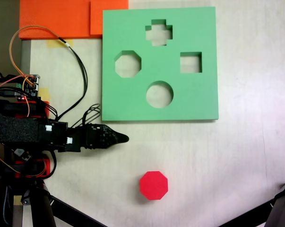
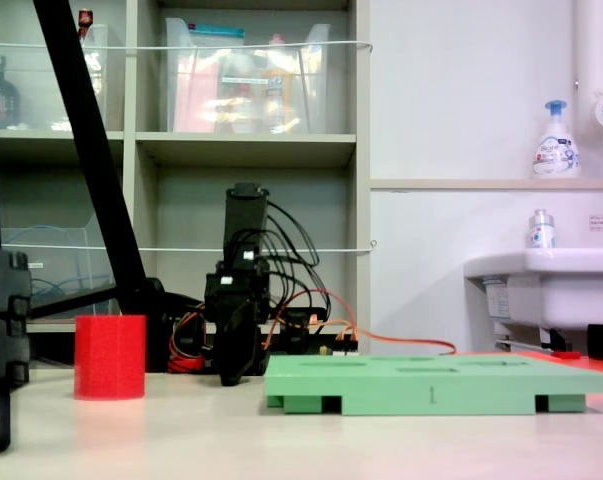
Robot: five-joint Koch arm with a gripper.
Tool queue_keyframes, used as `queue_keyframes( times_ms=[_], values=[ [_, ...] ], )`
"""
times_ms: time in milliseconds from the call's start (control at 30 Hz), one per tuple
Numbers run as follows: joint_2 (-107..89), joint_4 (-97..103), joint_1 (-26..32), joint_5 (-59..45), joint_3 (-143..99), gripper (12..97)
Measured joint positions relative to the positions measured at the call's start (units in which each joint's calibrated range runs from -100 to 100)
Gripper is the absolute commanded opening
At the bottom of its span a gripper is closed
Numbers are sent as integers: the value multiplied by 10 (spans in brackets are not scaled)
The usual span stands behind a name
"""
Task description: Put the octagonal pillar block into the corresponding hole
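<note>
Pale desk (image 1: 237, 165) under a top-down camera, shelving unit (image 2: 241, 150) and a white sink (image 2: 551, 275) behind in the low side camera. Far left in the top-down fixed view: arm base with loose wires, orange foam sheets (image 1: 62, 19) at the top edge. The claw (image 1: 119, 138) points right, low over the desk, tips drawn to one dark point; jaws look narrow and it holds nothing. In the low fixed view the claw (image 2: 233, 372) hangs tip-down near the surface, end-on, so gap cannot be read there. Right of and below the tip in the top-down view sits the octagonal pillar block (image 1: 154, 185), upright on bare desk, apart from claw and board; in the low view the block (image 2: 110, 356) stands left of the arm. Green board (image 1: 199, 99) lies flat above, its bottom edge just beyond the claw; the corresponding hole (image 1: 128, 64) is on the board's left side, empty, with cross, square and round cutouts further right. Risks, as I judge them: narrow jaws could knock the block over unless opened first; soft foam may squash or twist in the grip; eight sides misaligned would jam at the rim; dragging could catch the board's raised edge and shift it. Open desk all around the block; tripod legs at the bottom corners.
</note>
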Motion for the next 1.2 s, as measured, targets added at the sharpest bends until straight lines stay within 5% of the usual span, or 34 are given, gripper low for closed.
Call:
queue_keyframes(
  times_ms=[667, 933, 1200],
  values=[
    [1, 0, -1, 5, -1, 487],
    [1, 30, -47, 177, -3, 490],
    [1, -3, -55, 207, -2, 490]
  ],
)
